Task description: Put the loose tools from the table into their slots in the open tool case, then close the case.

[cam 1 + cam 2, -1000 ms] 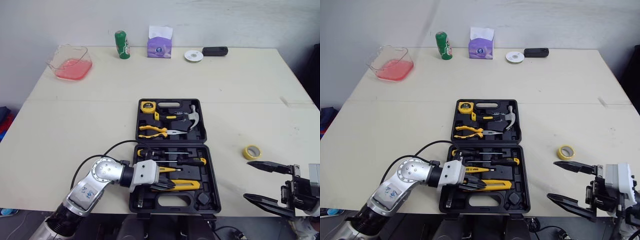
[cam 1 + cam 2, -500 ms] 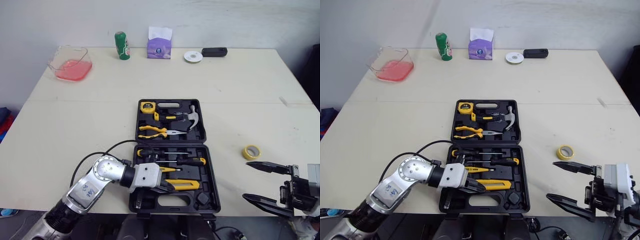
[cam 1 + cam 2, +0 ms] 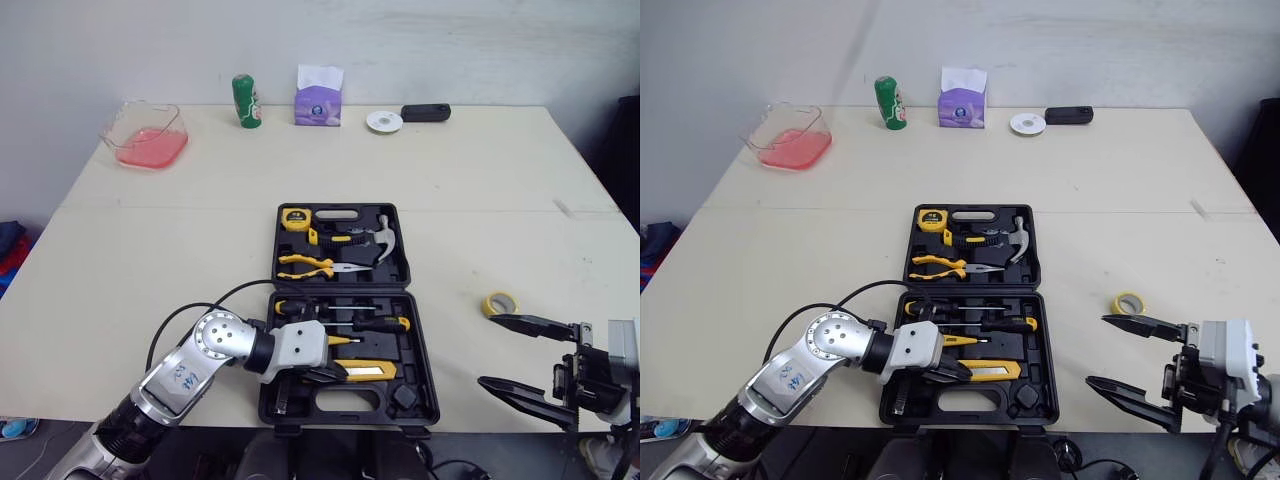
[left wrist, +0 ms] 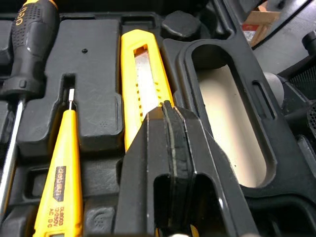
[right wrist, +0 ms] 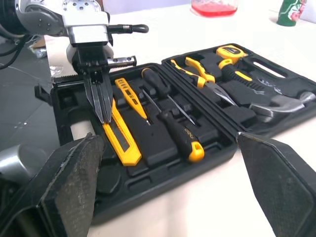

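yellow tester pen (image 4: pixel 57 170) reads "deli", beside left claw (image 4: pixel 167 105).

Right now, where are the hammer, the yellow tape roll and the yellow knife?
hammer (image 3: pixel 386 231), left eye view, on its metal head.
yellow tape roll (image 3: pixel 490 305), left eye view, on its outer band.
yellow knife (image 4: pixel 159 69), left wrist view, on its yellow casing.
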You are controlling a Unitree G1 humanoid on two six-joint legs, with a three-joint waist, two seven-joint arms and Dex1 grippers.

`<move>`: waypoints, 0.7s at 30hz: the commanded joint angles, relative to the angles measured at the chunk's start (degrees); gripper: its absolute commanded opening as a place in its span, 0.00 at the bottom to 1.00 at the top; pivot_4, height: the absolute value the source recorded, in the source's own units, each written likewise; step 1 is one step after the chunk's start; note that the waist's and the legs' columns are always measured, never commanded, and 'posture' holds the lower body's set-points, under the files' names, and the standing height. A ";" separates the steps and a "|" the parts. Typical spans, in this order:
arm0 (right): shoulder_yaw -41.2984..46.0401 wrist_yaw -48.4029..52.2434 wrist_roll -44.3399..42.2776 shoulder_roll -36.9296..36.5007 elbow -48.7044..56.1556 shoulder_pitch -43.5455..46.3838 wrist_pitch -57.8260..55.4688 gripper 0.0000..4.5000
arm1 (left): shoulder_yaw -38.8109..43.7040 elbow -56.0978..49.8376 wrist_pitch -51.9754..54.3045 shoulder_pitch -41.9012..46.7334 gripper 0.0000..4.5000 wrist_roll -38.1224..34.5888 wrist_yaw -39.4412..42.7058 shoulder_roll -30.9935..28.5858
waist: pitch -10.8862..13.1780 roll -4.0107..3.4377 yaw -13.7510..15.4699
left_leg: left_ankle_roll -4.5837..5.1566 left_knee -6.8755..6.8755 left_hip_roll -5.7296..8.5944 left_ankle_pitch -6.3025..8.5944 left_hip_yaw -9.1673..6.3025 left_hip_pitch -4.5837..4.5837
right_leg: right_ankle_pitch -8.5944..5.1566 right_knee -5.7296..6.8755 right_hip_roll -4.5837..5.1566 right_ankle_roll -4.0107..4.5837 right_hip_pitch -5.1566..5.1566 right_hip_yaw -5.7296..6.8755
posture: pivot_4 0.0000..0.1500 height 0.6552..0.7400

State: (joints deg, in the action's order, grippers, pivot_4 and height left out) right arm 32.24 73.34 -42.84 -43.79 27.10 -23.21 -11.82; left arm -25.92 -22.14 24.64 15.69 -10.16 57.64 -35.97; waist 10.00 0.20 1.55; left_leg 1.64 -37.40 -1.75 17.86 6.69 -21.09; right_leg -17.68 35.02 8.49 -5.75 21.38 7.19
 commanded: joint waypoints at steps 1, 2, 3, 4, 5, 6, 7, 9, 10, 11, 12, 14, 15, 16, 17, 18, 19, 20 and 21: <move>0.88 -0.36 -0.82 -0.66 1.24 0.26 -0.18 1.00 | 1.12 3.24 0.96 -2.21 0.01 1.86 -2.92 0.05 | 0.00 -0.01 0.01 | 0.00 0.00 0.00 0.00 0.00 0.00 | 0.00 0.00 0.00 0.00 0.00 0.00 | 1.00 1.00; 0.98 -0.52 -0.73 -0.70 1.11 0.27 -0.18 1.00 | 3.09 2.49 -0.56 -2.54 0.01 0.09 -3.46 1.33 | 0.00 -0.01 0.02 | 0.00 0.00 0.00 0.00 0.00 -0.01 | 0.00 -0.01 0.00 0.00 0.01 0.00 | 1.00 1.00; 1.04 -0.57 -0.64 -0.73 0.91 0.27 -0.12 1.00 | 4.34 2.06 -1.45 -2.76 0.01 -0.98 -3.79 2.32 | 0.01 0.00 0.02 | 0.01 0.01 0.00 0.00 0.00 -0.03 | 0.00 -0.01 0.01 0.00 0.03 -0.01 | 1.00 1.00; 1.44 -0.61 -0.55 -0.73 0.37 0.26 0.00 1.00 | 6.29 0.77 -2.21 -3.10 0.01 -3.32 -3.54 3.33 | 0.03 0.03 0.03 | 0.02 0.01 0.00 0.00 0.00 -0.08 | 0.00 -0.01 0.02 0.01 0.08 -0.01 | 1.00 1.00; 1.82 -0.51 -0.41 -0.76 -0.24 0.25 0.16 1.00 | 7.92 -0.41 -2.99 -3.41 0.01 -5.06 -3.22 3.89 | 0.07 0.07 0.03 | 0.03 0.00 -0.01 -0.01 -0.02 -0.11 | 0.00 0.00 0.01 0.01 0.10 0.00 | 1.00 1.00; 2.10 -0.65 -0.19 -0.75 -0.79 0.25 0.20 1.00 | 9.39 -1.36 -3.80 -3.71 0.01 -6.43 -3.00 4.30 | 0.15 0.11 0.02 | 0.03 0.00 -0.02 -0.01 -0.02 -0.13 | 0.00 -0.01 0.01 0.01 0.11 0.01 | 1.00 1.00; 2.40 -1.19 -0.16 -0.60 -1.18 0.32 0.04 1.00 | 10.63 -2.09 -4.16 -4.07 0.01 -7.60 -2.83 4.47 | 0.20 0.13 0.01 | 0.03 0.00 -0.02 -0.01 -0.03 -0.17 | 0.00 -0.01 0.01 0.01 0.15 0.03 | 1.00 1.00; 3.46 -3.19 -0.09 -0.15 -3.00 1.15 -0.20 1.00 | 13.54 -3.51 -5.05 -5.13 0.01 -10.37 -1.84 4.15 | 0.21 0.14 0.01 | 0.03 0.00 -0.01 -0.01 -0.02 -0.19 | 0.00 -0.03 0.02 0.01 0.15 0.03 | 1.00 1.00; 4.14 -4.04 0.10 -0.09 -4.34 1.63 -0.06 1.00 | 15.05 -4.25 -5.24 -5.65 0.01 -11.83 -1.12 3.60 | 0.22 0.14 -0.06 | 0.02 0.00 0.00 0.00 -0.02 -0.20 | 0.00 -0.06 0.02 0.01 0.15 0.04 | 1.00 1.00; 4.50 -4.54 0.29 -0.11 -5.32 2.01 0.09 1.00 | 16.01 -4.65 -5.38 -5.94 0.01 -12.76 -0.62 3.23 | 0.25 0.14 -0.06 | 0.00 -0.01 0.00 0.01 0.00 -0.20 | 0.00 -0.08 0.03 0.01 0.15 0.05 | 1.00 1.00; 4.98 -4.77 0.76 -0.13 -6.58 2.34 0.68 1.00 | 17.12 -4.91 -5.76 -6.18 0.01 -13.34 -0.60 3.00 | 0.25 0.15 -0.04 | -0.02 -0.01 0.00 0.01 0.03 -0.20 | 0.00 -0.09 0.03 0.01 0.15 0.06 | 1.00 1.00; 6.47 -4.68 2.28 0.22 -10.31 2.46 2.76 1.00 | 20.45 -5.44 -5.32 -6.78 0.01 -15.52 -0.76 2.16 | 0.26 0.15 -0.03 | -0.02 0.00 0.00 0.01 0.03 -0.20 | 0.00 -0.10 0.02 0.01 0.15 0.09 | 1.00 1.00; 7.63 -4.72 3.56 0.61 -13.17 2.24 4.58 1.00 | 23.31 -5.84 -4.02 -7.48 0.01 -17.63 -0.92 1.28 | 0.27 0.17 -0.03 | -0.02 0.00 0.01 0.01 0.03 -0.20 | 0.00 -0.10 0.01 0.01 0.15 0.09 | 1.00 1.00; 8.23 -4.73 4.47 0.84 -15.27 2.21 5.94 1.00 | 25.12 -5.96 -3.07 -7.88 0.01 -19.08 -1.01 0.68 | 0.31 0.24 -0.04 | -0.01 0.00 0.00 0.01 0.03 -0.20 | 0.00 -0.10 0.00 0.01 0.15 0.10 | 1.00 1.00; 9.11 -5.24 5.86 1.22 -17.82 2.19 7.89 1.00 | 27.61 -5.93 -2.69 -8.66 0.07 -19.96 -1.69 -0.05 | 0.32 0.22 0.04 | -0.02 0.01 -0.02 0.02 0.02 -0.21 | 0.00 -0.10 -0.02 0.01 0.15 0.12 | 1.00 1.00; 10.02 -5.86 7.43 1.52 -20.74 2.25 10.09 1.00 | 29.97 -5.70 -2.12 -9.83 0.15 -20.49 -2.18 -1.09 | 0.32 0.21 0.01 | -0.02 0.02 -0.01 0.01 0.01 -0.21 | 0.00 -0.10 -0.02 0.01 0.15 0.14 | 1.00 1.00; 11.26 -6.62 8.09 2.19 -23.46 2.70 12.28 1.00 | 32.82 -4.57 -3.79 -11.59 0.20 -19.16 -2.89 -1.98 | 0.32 0.21 -0.06 | -0.02 0.02 0.00 0.01 0.03 -0.20 | 0.00 -0.10 -0.02 0.01 0.15 0.14 | 1.00 1.00; 11.99 -7.10 8.53 2.64 -25.42 3.15 13.91 1.00 | 34.68 -3.67 -5.07 -12.77 0.29 -18.20 -3.39 -2.62 | 0.32 0.19 -0.05 | -0.02 0.02 0.00 0.01 0.03 -0.20 | 0.00 -0.10 -0.02 0.01 0.15 0.14 | 1.00 1.00; 12.73 -8.98 10.25 2.67 -27.67 3.27 15.23 1.00 | 38.11 -2.23 -6.21 -14.52 0.39 -18.04 -4.10 -2.90 | 0.34 0.17 -0.10 | -0.02 0.04 0.01 0.01 0.04 -0.19 | 0.00 -0.12 -0.01 0.01 0.15 0.14 | 1.00 1.00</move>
State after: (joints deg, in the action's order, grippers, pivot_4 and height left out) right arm 41.80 66.24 -34.02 -41.28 1.69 -20.10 0.27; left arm 7.72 -25.46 20.51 2.30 -28.50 54.54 -38.47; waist 10.34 0.37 1.45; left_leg 1.61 -37.35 -1.74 17.87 6.76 -21.28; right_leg -17.68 34.88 8.47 -5.74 21.53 7.33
